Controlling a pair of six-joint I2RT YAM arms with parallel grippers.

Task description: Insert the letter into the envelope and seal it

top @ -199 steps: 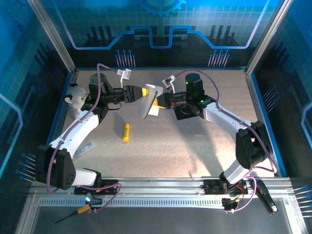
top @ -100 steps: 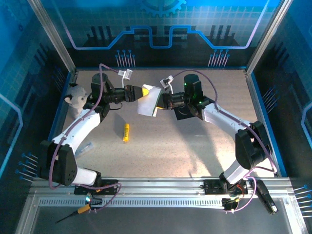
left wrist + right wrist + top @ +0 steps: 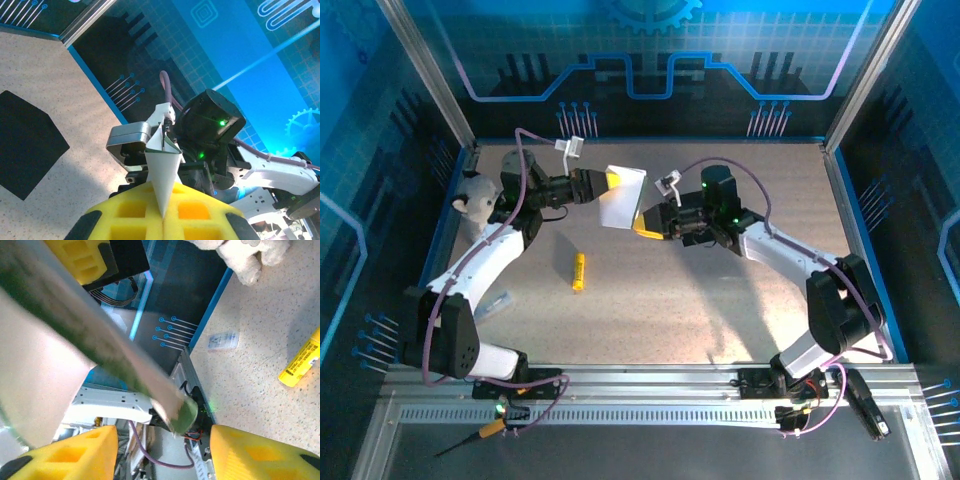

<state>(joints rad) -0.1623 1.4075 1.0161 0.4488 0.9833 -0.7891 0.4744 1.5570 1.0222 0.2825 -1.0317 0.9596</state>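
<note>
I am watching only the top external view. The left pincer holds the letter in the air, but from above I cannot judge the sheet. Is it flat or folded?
Observer: In the left wrist view the letter looks folded: two layers spread in a V from the left pincer, which is shut on it.
Operator: Does the right pincer grip the sheet too?
Observer: No. Its own wrist view shows its jaws wide apart, the green-bordered corner between them.
Operator: What lies below them?
Observer: The left wrist view shows the black envelope flat on the table, apart from the letter.
</note>
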